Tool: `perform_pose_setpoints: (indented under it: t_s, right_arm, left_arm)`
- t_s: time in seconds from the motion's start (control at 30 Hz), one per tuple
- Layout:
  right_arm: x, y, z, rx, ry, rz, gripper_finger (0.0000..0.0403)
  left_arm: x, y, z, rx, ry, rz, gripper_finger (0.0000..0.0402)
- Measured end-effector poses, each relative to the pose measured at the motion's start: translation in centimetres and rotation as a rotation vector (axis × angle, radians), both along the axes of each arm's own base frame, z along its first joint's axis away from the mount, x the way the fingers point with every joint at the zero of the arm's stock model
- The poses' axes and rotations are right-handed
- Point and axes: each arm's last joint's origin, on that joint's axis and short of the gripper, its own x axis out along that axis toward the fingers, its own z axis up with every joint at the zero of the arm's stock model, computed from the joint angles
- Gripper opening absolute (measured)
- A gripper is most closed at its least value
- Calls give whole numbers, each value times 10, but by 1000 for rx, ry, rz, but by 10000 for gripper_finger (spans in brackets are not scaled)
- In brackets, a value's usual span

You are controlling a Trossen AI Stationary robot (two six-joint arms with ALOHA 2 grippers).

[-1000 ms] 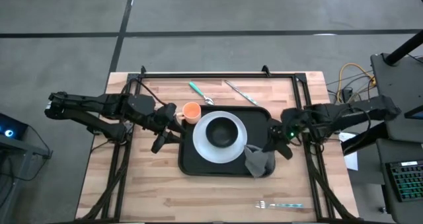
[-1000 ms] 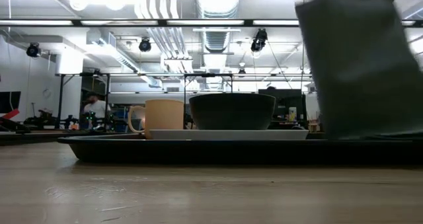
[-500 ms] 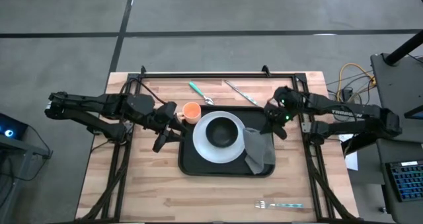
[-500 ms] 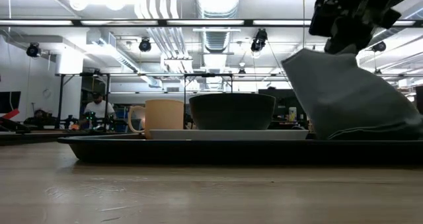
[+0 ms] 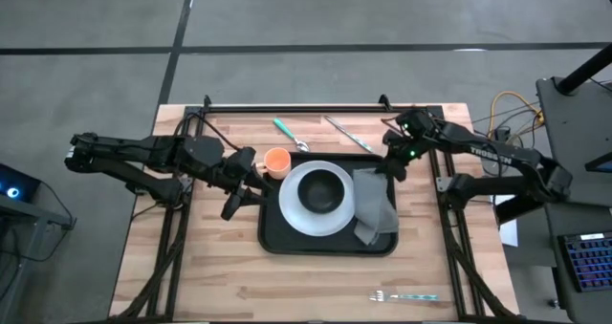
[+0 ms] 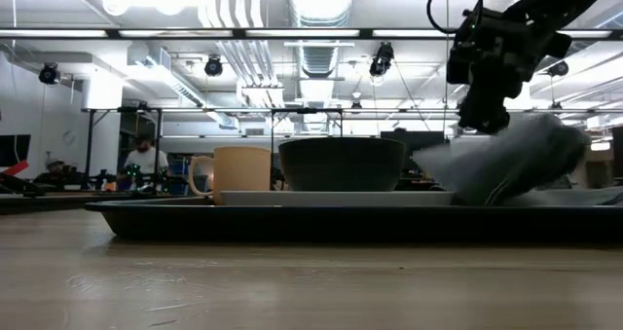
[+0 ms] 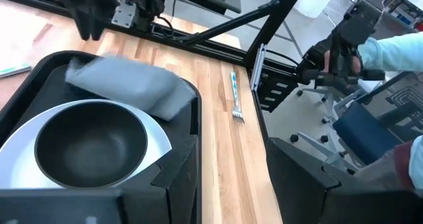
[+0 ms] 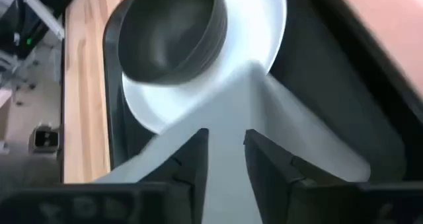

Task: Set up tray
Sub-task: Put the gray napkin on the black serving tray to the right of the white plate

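Observation:
The black tray (image 5: 273, 233) lies mid-table. On it stand a white plate (image 5: 290, 214) with a dark bowl (image 5: 319, 190) and, in the far-left corner, an orange cup (image 5: 276, 162). The grey napkin (image 5: 375, 209) is dropping onto the tray's right side, one edge at the plate's rim (image 8: 271, 32); it shows blurred in the low view (image 6: 516, 160). My right gripper (image 5: 392, 168) hovers just above the napkin's far end, fingers slightly open (image 8: 226, 154). My left gripper (image 5: 252, 179) waits open beside the tray's left edge, near the cup.
A teal-handled spoon (image 5: 290, 134) and a silver knife (image 5: 346, 133) lie on the table beyond the tray. A teal-handled fork (image 5: 406, 296) lies near the near-right corner. The black frame rails (image 5: 287, 107) run along the far and side edges. A person's hand (image 7: 344, 49) shows past the table.
My right gripper moved from the tray's near-right corner toward the far edge and came lower, dragging the napkin along. The napkin hung bunched below it a second ago; it is now dropping onto the tray's right side. The left arm kept still.

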Motion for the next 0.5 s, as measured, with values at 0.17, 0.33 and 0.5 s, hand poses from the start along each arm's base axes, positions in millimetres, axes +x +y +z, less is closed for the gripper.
perform_pose_setpoints:
  t_s: [0.17,0.33,0.5]
  right_arm:
    - [-1,-10,18,-21,-33,-53,123]
    - [8,-3,32,41,-19,-107,128]
    - [14,24,35,27,97,-247,124]
  left_arm:
    - [0,0,0,0,0,0,159]
    - [0,0,-3,4,9,0,159]
    - [1,0,-10,7,31,0,159]
